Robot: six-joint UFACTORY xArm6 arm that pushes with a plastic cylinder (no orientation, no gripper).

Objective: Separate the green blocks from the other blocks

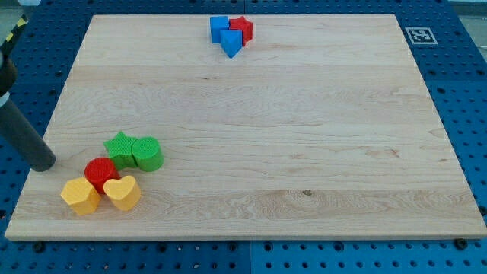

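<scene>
A green star block (120, 148) and a green cylinder block (148, 154) sit side by side at the board's lower left. A red cylinder block (100, 173) touches the green star from below. A yellow hexagon block (80, 195) and a yellow heart block (122, 192) lie just below the red one. My tip (46, 164) rests on the board's left edge, to the left of this cluster, apart from it. A blue cube (219, 28), a red star block (241, 29) and a blue triangular block (231, 44) are grouped at the view's top centre.
The wooden board (304, 137) lies on a blue perforated table. A black-and-white marker tag (418, 35) sits at the board's top right corner.
</scene>
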